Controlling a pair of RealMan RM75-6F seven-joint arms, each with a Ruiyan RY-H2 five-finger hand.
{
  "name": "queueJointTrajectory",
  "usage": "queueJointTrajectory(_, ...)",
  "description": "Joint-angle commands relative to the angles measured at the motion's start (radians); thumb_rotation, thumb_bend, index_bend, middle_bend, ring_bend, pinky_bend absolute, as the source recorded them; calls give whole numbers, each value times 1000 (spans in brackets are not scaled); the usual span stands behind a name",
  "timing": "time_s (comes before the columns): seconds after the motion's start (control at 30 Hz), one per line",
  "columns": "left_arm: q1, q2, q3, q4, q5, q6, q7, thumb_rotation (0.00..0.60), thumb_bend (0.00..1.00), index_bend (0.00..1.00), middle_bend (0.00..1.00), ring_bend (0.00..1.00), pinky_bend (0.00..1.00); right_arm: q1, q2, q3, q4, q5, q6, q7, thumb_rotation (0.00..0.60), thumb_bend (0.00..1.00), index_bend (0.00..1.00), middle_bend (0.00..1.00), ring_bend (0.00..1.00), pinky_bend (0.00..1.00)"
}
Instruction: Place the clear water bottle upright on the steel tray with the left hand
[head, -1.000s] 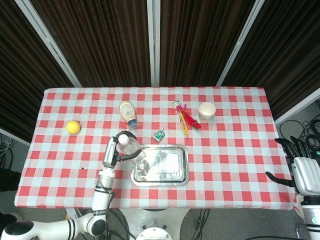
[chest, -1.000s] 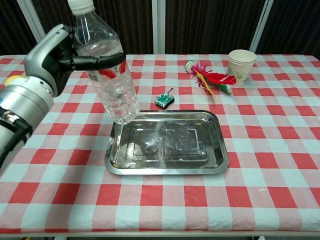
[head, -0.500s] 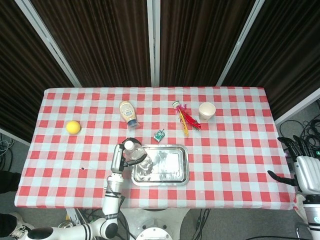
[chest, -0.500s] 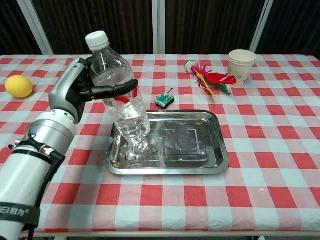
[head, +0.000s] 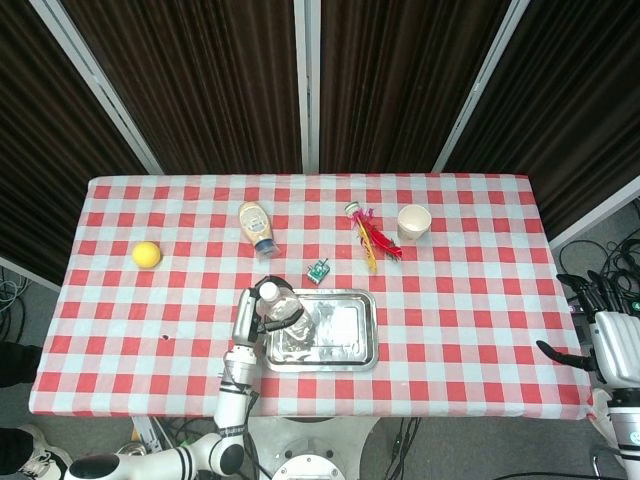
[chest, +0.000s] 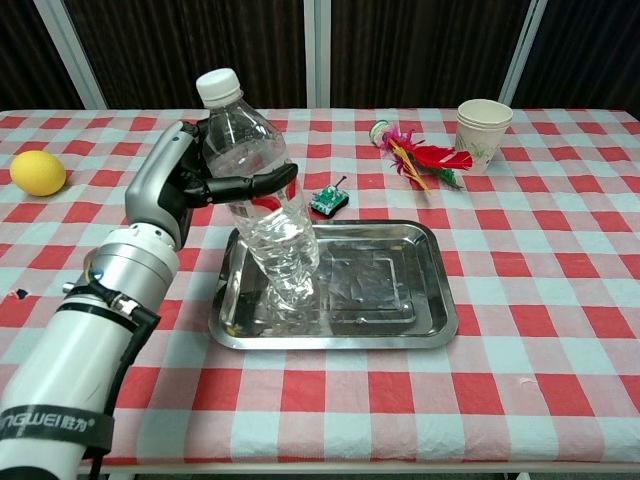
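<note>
Dark ribbed wall panels (head: 200, 80), checked tablecloth (head: 470, 300)

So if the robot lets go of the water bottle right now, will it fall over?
Maybe. The water bottle is tall and narrow and leans to the left in the chest view, its base on the steel tray, so it could tip. It looks mostly full, so probably heavy and less easily nudged. The left hand grips its upper half.

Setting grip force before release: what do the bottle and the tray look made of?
Bottle: looks like thin clear plastic, ribbed, with a white screw cap; the tray shows through it. Tray: looks like polished steel; its floor mirrors light and the bottle. The left hand holds the bottle, its base on the tray. Wall stiffness cannot be told.
</note>
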Motion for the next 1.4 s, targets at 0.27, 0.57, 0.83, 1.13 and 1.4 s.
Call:
queueJointTrajectory(0.27, 0, 11, 1, 1, 19, -13, -29, 600, 121, 386, 467, 408, 468, 0, 0, 2, 1, 4, -1, 1, 600, 44, 163, 158, 0, 44)
queueJointTrajectory(0.57, -14, 34, -29, -48, 38, 3, -13, 600, 95, 380, 457, 396, 455, -1, 2, 4, 1, 3, 2, 7, 600, 44, 163, 158, 0, 44)
queueJointTrajectory(0.83, -25, 88, -66, -150, 62, 30, 33, 600, 87, 369, 457, 396, 452, -2, 2, 4, 3, 3, 4, 11, 600, 45, 163, 158, 0, 44)
queueJointTrajectory(1.13, -57, 261, -200, -454, 60, 33, 201, 600, 60, 363, 456, 396, 449, -2, 2, 4, 2, 3, 3, 8, 600, 45, 163, 158, 0, 44)
queueJointTrajectory(1.4, -87, 433, -349, -538, -16, -15, 325, 600, 53, 363, 457, 396, 449, 2, -1, 2, 3, 5, -6, 1, 600, 45, 163, 158, 0, 44)
